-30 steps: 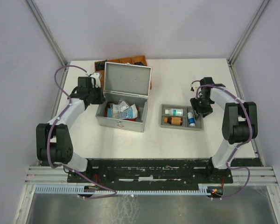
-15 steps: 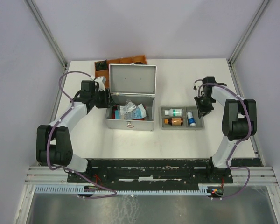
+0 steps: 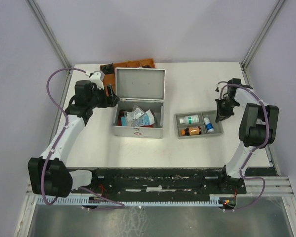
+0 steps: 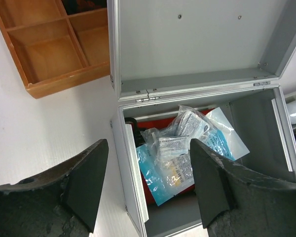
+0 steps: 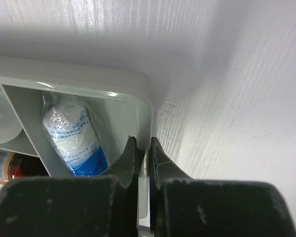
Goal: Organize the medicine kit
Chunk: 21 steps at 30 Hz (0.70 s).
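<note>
Two robot arms reach over a white table [image 3: 187, 84], seen from above. The medicine kit [image 3: 138, 130], a silver-grey aluminium box, stands left of centre. Its hinged lid [image 3: 140, 84] is upright at the far side, so the inside is open to view. Clear and blue-printed packets [image 4: 180, 148] lie heaped over something red in the box's left and middle; only the far right end looks bare. A brown wooden compartment tray [image 3: 138, 64] sits just behind the kit, at the far edge.

The box is probably stiff and fairly heavy for its size, with smooth metal walls that could slip in a pinch. The raised lid may swing on its hinges if knocked. Gripping a side wall near its top rim, or pushing low on a wall, seems safest. No handle shows from here. The packets look soft, light and crinkly.

The left arm rises from its near base and stretches toward the far side. The left gripper [image 3: 110, 94] hovers just left of the kit, angled down toward its open inside, with its fingers [image 4: 86, 182] wide apart and holding nothing.

The right arm folds near the table's right edge, elbow high. The right gripper [image 3: 220, 113] is pinched together on the right-hand rim of a small grey tray [image 3: 201, 136]. That tray lies right of the kit, apart from it, and carries small bottles [image 3: 189, 119] and a white-and-blue wrapped roll [image 5: 71, 133].
</note>
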Available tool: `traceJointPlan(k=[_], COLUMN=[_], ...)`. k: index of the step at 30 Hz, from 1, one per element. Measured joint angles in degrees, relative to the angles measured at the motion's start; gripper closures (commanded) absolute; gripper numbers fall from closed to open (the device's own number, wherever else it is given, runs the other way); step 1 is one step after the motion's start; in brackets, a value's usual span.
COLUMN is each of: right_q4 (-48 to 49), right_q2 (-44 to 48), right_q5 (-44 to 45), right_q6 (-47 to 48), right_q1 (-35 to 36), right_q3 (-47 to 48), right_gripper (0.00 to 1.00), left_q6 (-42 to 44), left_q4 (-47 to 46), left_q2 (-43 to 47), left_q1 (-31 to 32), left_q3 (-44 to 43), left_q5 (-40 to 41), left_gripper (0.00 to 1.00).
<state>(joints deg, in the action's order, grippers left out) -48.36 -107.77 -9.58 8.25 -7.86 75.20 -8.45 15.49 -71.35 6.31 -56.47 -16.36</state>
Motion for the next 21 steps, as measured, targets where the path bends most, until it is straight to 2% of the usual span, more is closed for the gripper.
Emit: traceJointPlan(k=[12,21], right_q4=[-7.04,-7.80], right_q2=[2.01,4.20], right_q5=[-5.14,-5.81], right_q6=[-2.56,-4.61], right_q1=[-1.36,-1.60], right_q3=[4.24,4.24], right_gripper=[1.00,1.00], left_q6=[1.99,2.05], left_q4=[1.40,1.77], left_q2=[2.10,2.16], left_q1=[3.58,5.66], left_q3=[-1.22,-1.22], left_q5=[0.76,-0.46], left_gripper=[0.25,0.25])
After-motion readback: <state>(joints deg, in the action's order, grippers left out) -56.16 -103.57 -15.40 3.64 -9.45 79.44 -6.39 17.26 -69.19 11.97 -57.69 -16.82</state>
